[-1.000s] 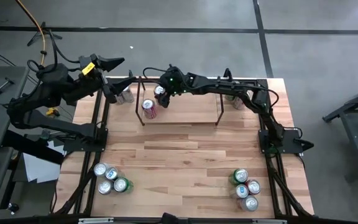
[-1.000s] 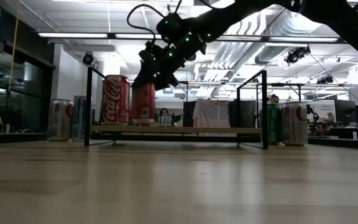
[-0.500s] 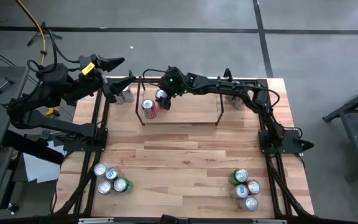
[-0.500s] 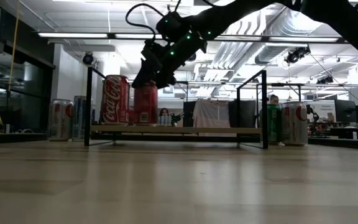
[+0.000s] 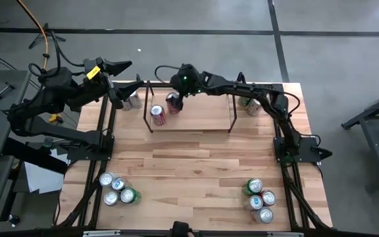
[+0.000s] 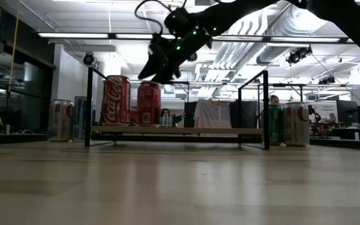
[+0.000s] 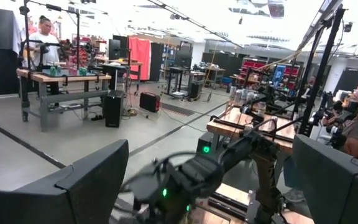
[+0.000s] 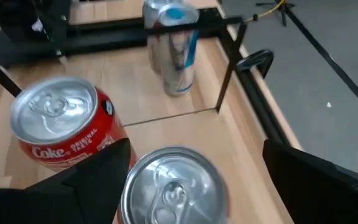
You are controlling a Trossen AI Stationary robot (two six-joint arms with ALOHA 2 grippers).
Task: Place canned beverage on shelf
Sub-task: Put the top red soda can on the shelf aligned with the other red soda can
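While my right gripper (image 5: 174,99) hangs over the shelf (image 5: 189,122), fingers spread, a red can (image 6: 149,103) stands free beside the Coke can (image 6: 117,100); left gripper (image 5: 114,97) waits open.

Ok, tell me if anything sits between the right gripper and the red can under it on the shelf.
Nothing visible does. The right gripper hangs just above the upright red drink can on the black-rod, wood-based shelf, fingers open. The red Coca-Cola can stands beside that can, not in between.
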